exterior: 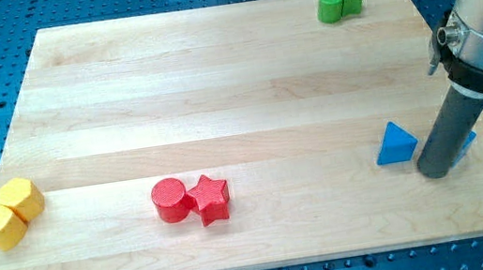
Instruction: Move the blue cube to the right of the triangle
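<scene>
The blue triangle point(397, 144) lies on the wooden board point(216, 91) at the view's lower right. The blue cube point(464, 142) is to its right, almost wholly hidden behind my rod; only a sliver shows at the rod's right edge. My tip point(436, 170) rests on the board just right of the triangle, right against the cube on its left side.
A red cylinder point(171, 200) and a red star point(210, 199) touch at the lower middle. Two yellow blocks point(12, 213) sit at the lower left. Two green blocks point(339, 1) sit at the top right edge.
</scene>
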`<state>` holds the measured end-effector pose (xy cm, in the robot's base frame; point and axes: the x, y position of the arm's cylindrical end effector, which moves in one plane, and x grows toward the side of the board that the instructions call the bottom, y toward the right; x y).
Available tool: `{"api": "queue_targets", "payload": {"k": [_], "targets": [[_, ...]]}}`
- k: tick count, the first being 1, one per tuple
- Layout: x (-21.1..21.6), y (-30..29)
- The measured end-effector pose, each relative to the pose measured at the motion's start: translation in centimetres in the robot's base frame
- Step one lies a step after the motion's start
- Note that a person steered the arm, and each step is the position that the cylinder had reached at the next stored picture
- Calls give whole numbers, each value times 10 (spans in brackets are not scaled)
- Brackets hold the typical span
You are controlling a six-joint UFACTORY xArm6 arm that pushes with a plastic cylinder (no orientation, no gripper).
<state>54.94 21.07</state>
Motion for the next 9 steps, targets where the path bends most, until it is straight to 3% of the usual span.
{"api": "queue_targets", "payload": {"k": [4,6,9], "targets": [[11,25],[-5,59],[-17,27]]}}
